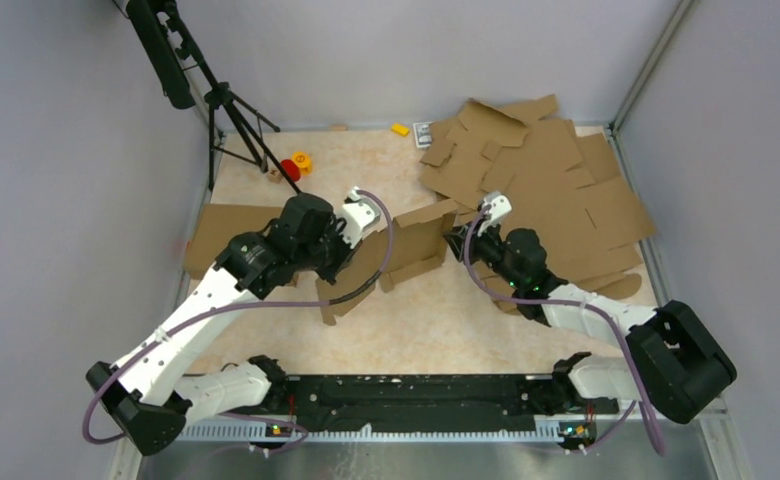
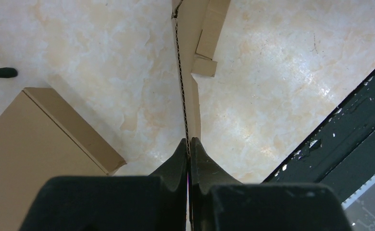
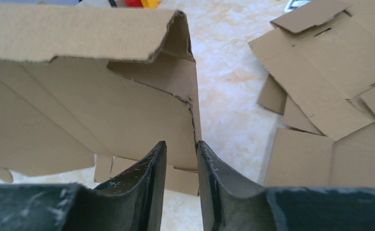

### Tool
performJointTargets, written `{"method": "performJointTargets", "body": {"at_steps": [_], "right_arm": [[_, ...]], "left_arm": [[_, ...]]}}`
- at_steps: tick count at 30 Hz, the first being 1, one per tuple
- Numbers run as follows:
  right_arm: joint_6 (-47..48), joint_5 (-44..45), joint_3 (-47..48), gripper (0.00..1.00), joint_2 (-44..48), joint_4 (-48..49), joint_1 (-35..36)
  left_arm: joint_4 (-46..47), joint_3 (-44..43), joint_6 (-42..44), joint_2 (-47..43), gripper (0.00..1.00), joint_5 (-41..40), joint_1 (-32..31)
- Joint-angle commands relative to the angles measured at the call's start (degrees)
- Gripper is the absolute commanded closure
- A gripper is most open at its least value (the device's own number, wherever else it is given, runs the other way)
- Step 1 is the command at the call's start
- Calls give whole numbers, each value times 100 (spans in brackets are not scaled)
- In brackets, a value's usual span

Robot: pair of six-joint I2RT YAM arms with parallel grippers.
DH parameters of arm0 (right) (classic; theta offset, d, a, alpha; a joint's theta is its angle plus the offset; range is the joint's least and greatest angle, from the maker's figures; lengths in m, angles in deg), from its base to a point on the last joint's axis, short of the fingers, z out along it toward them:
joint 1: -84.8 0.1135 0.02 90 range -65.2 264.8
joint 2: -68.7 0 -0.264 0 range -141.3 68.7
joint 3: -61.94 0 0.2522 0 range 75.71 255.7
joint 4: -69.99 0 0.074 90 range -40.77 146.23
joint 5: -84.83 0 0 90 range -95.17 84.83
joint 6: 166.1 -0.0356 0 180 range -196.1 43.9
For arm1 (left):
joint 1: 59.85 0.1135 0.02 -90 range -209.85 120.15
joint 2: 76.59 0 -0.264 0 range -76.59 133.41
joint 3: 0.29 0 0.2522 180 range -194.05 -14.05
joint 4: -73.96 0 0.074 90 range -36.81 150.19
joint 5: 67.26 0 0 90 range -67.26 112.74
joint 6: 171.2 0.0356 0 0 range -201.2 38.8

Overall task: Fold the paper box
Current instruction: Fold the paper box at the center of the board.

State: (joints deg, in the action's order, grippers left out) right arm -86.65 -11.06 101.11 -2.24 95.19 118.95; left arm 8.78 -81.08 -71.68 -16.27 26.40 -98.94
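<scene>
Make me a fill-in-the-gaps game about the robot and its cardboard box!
The left jaws are ____ (open or shut) on the edge of the box. The pile of flat sheets lies on the robot's ____ side. The black tripod stands in the far ____ corner of the table. Missing words: shut; right; left.

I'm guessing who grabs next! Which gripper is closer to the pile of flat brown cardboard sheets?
Right. The right gripper hangs at the left edge of the flat brown cardboard pile; the left gripper is farther left, pinching the brown paper box.
</scene>
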Motion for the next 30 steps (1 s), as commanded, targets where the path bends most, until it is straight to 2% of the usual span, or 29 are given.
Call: {"method": "performJointTargets", "body": {"at_steps": [1,3,4,6,8,11,12,20,23,27,30], "right_arm": [[69,474,243,69,15,271,92],[40,534,255,69,-42,280,92],[27,567,254,74,-76,290,92],[0,571,259,93,-118,287,92],[6,565,244,100,-102,295,100],[29,570,181,100,11,314,118],[38,571,169,100,46,302,122],[60,527,93,100,196,260,135],[59,483,30,100,268,316,148],[147,393,-44,98,425,382,182],[209,331,-160,70,568,499,186]], "left_arm": [[231,-99,-43,168,100,389,-2],[192,-130,-45,218,100,423,-2],[201,-147,-50,222,100,425,-2],[173,-228,-92,249,100,419,-2],[123,-322,-116,297,95,548,-2],[108,-404,-164,404,72,609,2],[102,-435,-163,456,68,598,-3],[-148,-1019,-197,1336,62,178,7],[-239,-1305,-250,1694,68,99,7],[-349,-1591,-210,2060,89,-78,7],[-378,-1656,50,2144,93,-121,-2]]}}
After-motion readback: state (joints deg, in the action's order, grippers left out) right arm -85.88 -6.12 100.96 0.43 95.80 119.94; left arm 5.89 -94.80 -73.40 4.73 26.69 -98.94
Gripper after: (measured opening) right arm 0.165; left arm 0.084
